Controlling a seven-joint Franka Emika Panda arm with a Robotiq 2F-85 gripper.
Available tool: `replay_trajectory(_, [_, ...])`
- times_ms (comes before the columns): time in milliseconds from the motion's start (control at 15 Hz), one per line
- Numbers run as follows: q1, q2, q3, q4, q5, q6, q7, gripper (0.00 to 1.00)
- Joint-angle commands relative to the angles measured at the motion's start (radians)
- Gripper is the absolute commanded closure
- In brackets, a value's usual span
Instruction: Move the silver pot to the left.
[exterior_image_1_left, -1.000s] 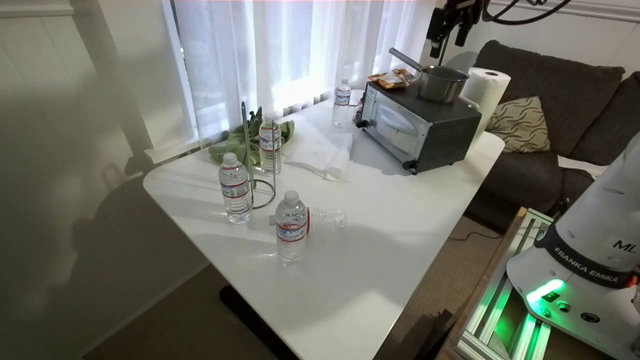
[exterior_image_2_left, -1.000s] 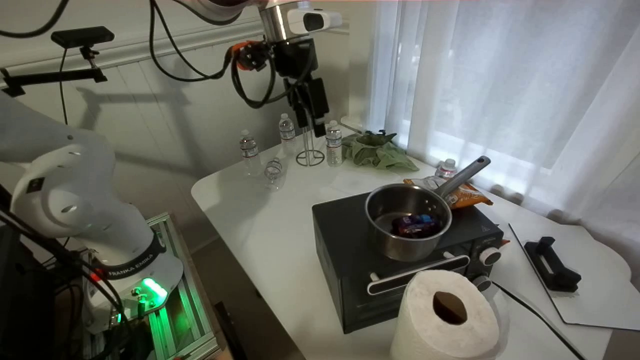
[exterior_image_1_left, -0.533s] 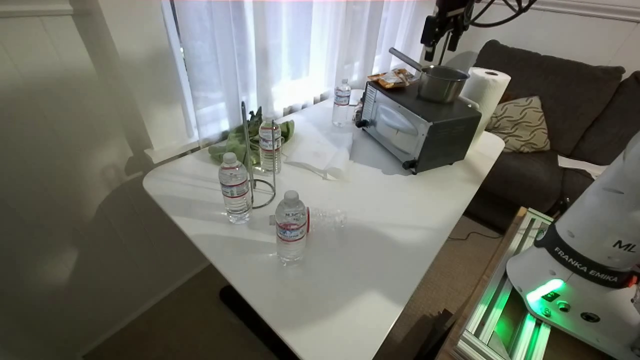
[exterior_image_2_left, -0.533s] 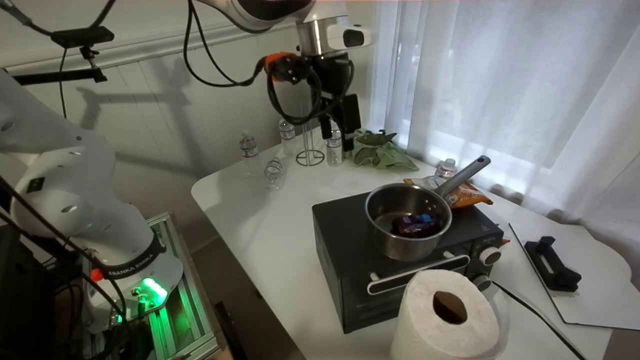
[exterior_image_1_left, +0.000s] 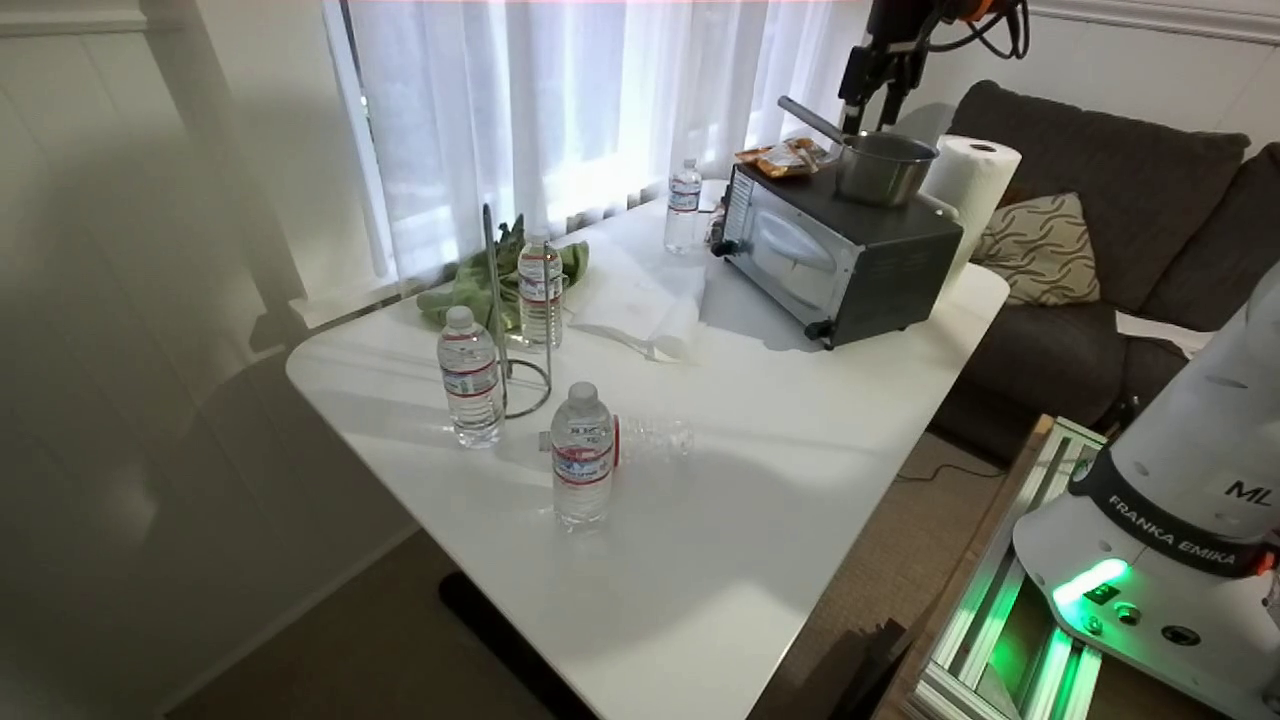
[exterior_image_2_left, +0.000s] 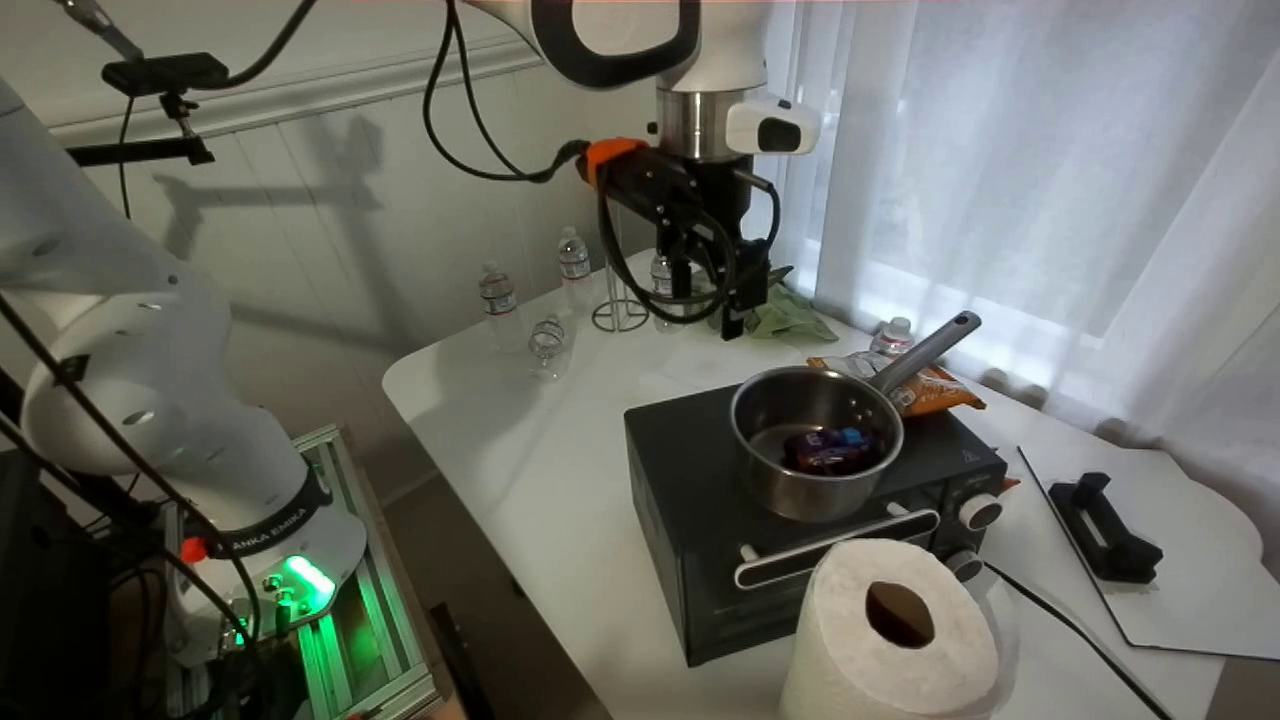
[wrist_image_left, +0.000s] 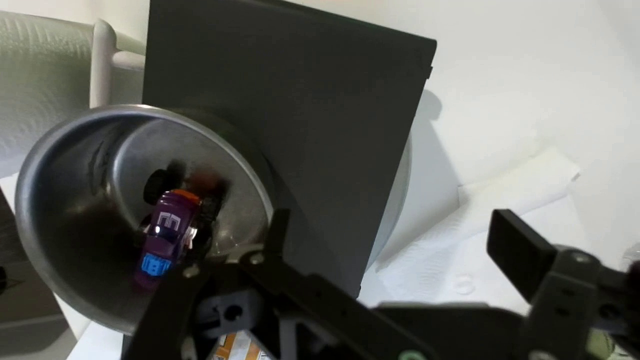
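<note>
The silver pot (exterior_image_1_left: 885, 180) stands upright on top of the dark toaster oven (exterior_image_1_left: 890, 285). In an exterior view the pot (exterior_image_2_left: 815, 492) has its long handle (exterior_image_2_left: 925, 352) pointing to the back right, over an orange bag. A purple and blue toy car (wrist_image_left: 167, 230) lies inside the pot (wrist_image_left: 75, 175), with other dark items. My gripper (exterior_image_2_left: 707, 312) is open and empty, in the air beside and above the pot, apart from it. In the wrist view my gripper (wrist_image_left: 397, 245) has one finger in front of the pot's rim and the other over white paper.
An orange snack bag (exterior_image_2_left: 935, 390) lies beside the pot on the oven. A paper towel roll (exterior_image_2_left: 900, 650) stands at the oven's front. Several water bottles (exterior_image_1_left: 582, 455), a wire holder (exterior_image_1_left: 525, 385) and paper sheets (exterior_image_1_left: 645, 315) are on the table. A white board with a black object on it lies beyond.
My gripper has moved toward the oven and pot and come lower, to the right and down in an exterior view. The pot and the other objects have not moved.
</note>
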Motion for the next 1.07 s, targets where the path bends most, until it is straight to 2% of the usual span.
replay_trajectory(0, [-0.019, 0.057, -0.017, 0.047, 0.076, -0.015, -0.085, 0.00])
replay_trajectory(600, [-0.058, 0.131, -0.023, 0.046, 0.078, 0.093, -0.131, 0.00])
replay_trajectory(1000, [-0.067, 0.158, -0.017, 0.039, 0.099, 0.106, -0.149, 0.00])
